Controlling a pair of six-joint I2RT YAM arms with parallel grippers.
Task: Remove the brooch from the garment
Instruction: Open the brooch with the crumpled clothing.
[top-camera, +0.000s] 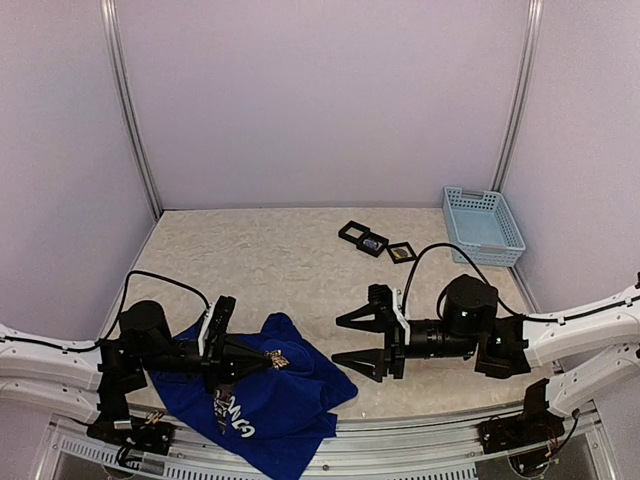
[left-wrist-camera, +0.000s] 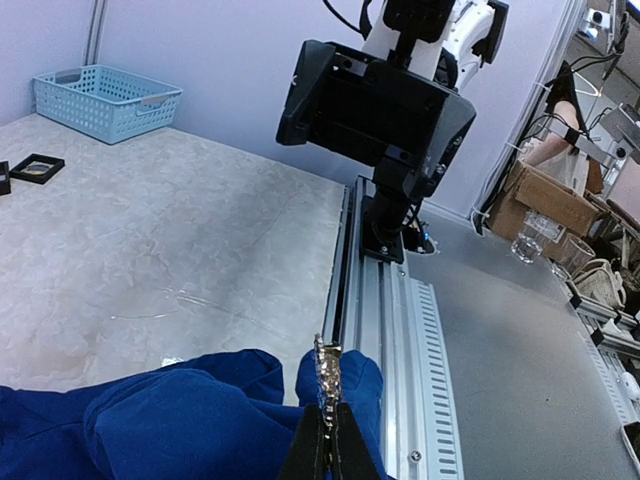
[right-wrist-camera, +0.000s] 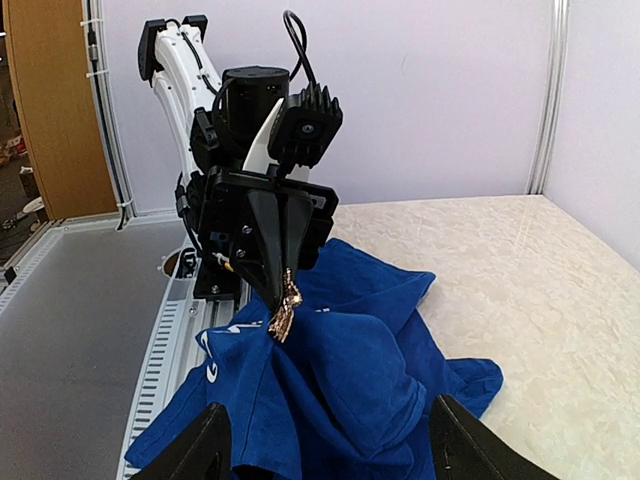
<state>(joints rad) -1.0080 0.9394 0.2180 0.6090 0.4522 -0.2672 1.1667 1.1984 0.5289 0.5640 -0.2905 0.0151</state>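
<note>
At the middle of the garment (top-camera: 300, 405), a royal-blue T-shirt crumpled at the near edge of the counter (top-camera: 260, 260), the left tool (top-camera: 264, 357) is seen clamped tight on the brooch (top-camera: 277, 358). The brooch is pinched at the very fingertips, above the garment's raised middle fold. It is thus held by the left arm, and it lies leftward from the right tool, roughly in line with it. Its long axis carries on the line of the left fingers. In the right wrist view it is seen hanging from them, slightly tilted, its lower end touching a peak of blue cloth. It is judged to be still fastened there, though the pin itself cannot be made out. The brooch is shown as a small, slim, gold-brown piece with a knobbly, glinting surface. Just off the garment's right edge, the right tool (top-camera: 339, 340) is held wide apart and empty, its fingers pointed back at the garment.
</note>
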